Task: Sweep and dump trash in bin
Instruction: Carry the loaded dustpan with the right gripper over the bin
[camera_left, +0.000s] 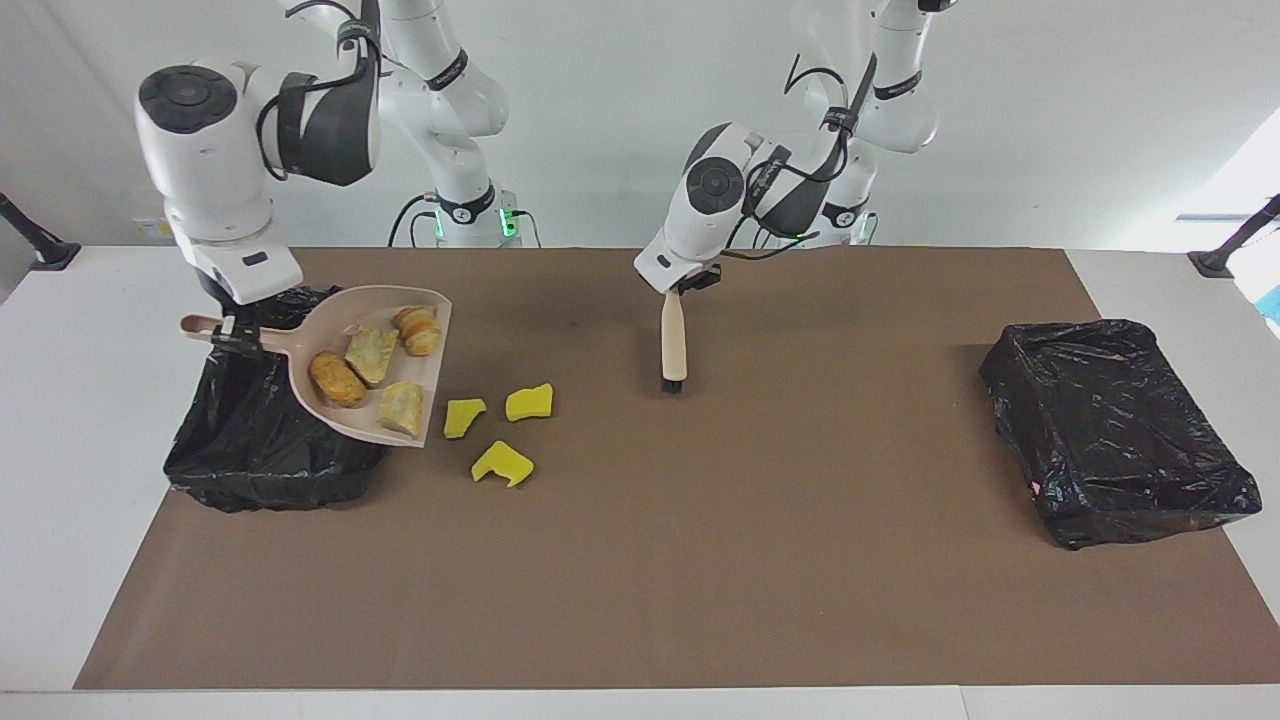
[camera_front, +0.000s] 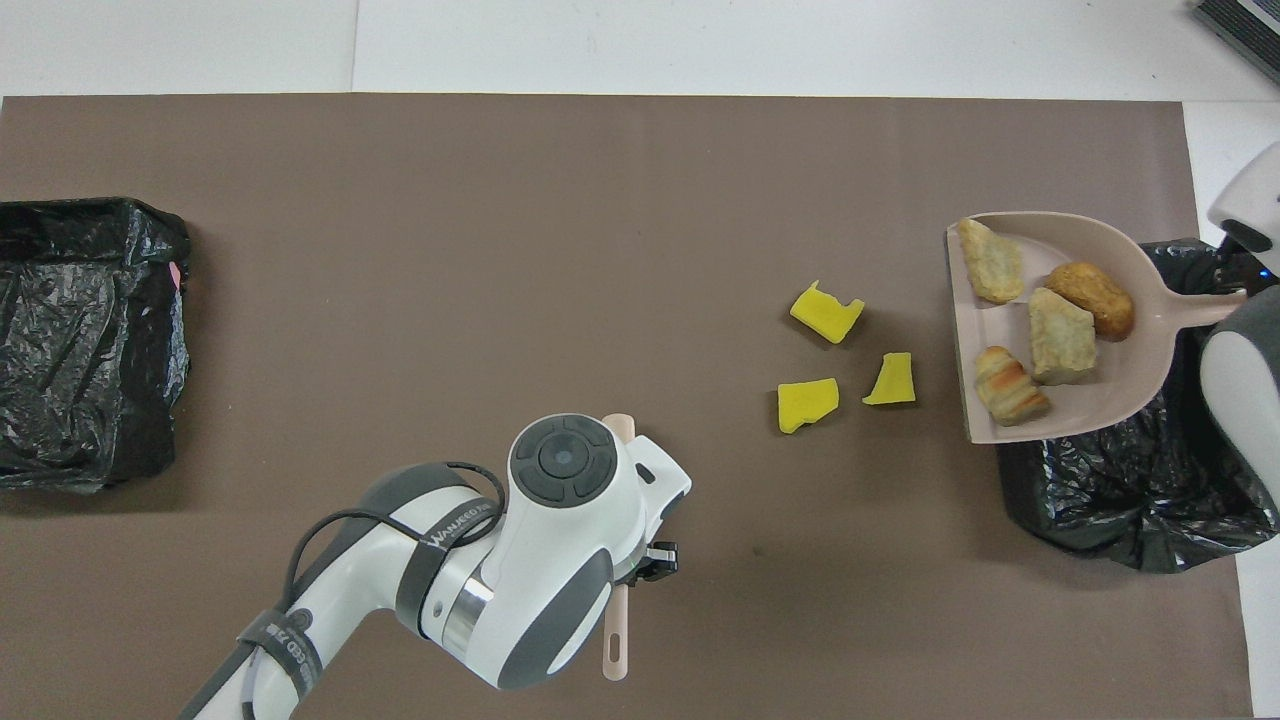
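Right pincer (camera_left: 232, 338) grips my dustpan (camera_left: 372, 362) with four bread chunks (camera_left: 337, 378) over its bin (camera_left: 262, 452); three sponge pieces (camera_left: 529, 401) remain beside it, left pincer (camera_left: 683, 284) clamping the brush (camera_left: 674, 345).

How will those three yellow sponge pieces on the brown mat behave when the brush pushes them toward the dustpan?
The three yellow sponge pieces look foam-like, so they are probably very light and may skid or flip ahead of the beige-handled brush. Their flat, angular faces suggest sliding, not rolling. They lie apart on the brown mat, so one stroke might scatter them.
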